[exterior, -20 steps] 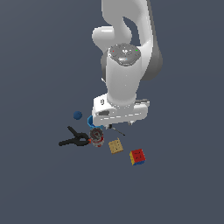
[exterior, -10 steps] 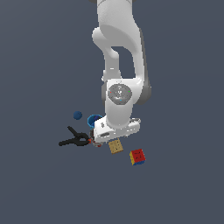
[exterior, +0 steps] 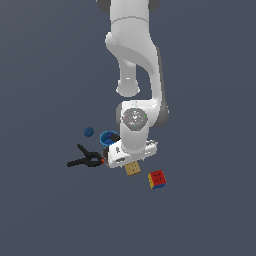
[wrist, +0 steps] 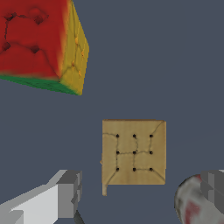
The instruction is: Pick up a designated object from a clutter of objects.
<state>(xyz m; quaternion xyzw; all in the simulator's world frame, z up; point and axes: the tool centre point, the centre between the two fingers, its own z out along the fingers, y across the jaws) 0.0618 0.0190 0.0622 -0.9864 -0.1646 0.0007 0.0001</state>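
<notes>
Tan block (wrist: 134, 152) sits lower centre of my wrist view, flat on the bench. Pincer (wrist: 140, 197) spread wide, holding nothing, straddling it. I'd centre, drop straight, clear the can (wrist: 199, 199) and colour cube (wrist: 39, 41), then close.

light: even, soft | shadows: faint | render: coarse, low-detail textures

No real room here, just a simulated scene: flat grey-blue ground (exterior: 45, 215), a white arm (exterior: 135, 70), flatly rendered clutter.
</notes>
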